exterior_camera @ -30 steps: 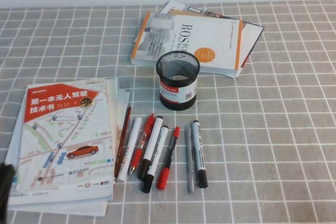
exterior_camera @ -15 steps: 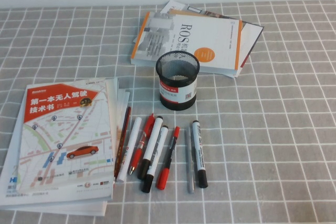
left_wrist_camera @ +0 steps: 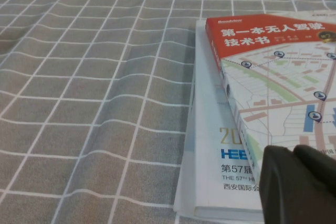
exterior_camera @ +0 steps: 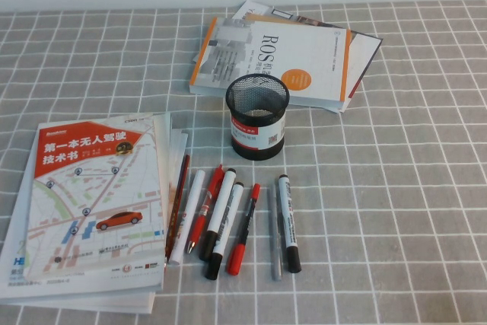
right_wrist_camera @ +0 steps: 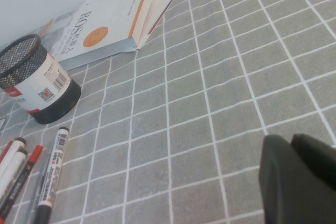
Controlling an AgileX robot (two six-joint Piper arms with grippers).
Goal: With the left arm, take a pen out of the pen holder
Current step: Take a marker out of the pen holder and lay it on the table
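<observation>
The step in hand is judged to be the very start or the very end of the task, as no reaching is seen. The left gripper [left_wrist_camera: 293, 156] is held low over a near corner of the red-covered book [left_wrist_camera: 273, 77], with its fingers pressed together and nothing between them. It is outside the high view. The pen holder [exterior_camera: 257, 118], a black mesh cup, is not seen from this gripper's camera. It is placed well apart from the gripper, beyond the book and toward the robot's right.

The right gripper [right_wrist_camera: 291, 145] is held over bare tablecloth [right_wrist_camera: 220, 103], and its fingers also appear to be closed on nothing. From it, the pen holder is found well ahead and toward the robot's left, with the pens [exterior_camera: 222, 215] nearer.

Inside the holder no pen can be made out. Only dark mesh is seen through the rim, so it is judged to be empty. Several pens and markers are laid in a row on the cloth near the holder, beside the book and on the robot's side of the holder.

If a pen is to be taken out, the next move calls for the left jaws to be opened and the arm to be carried across the book to above the rim, then lowered straight down. Nothing to grip is seen there, however, so the task may be already finished.
</observation>
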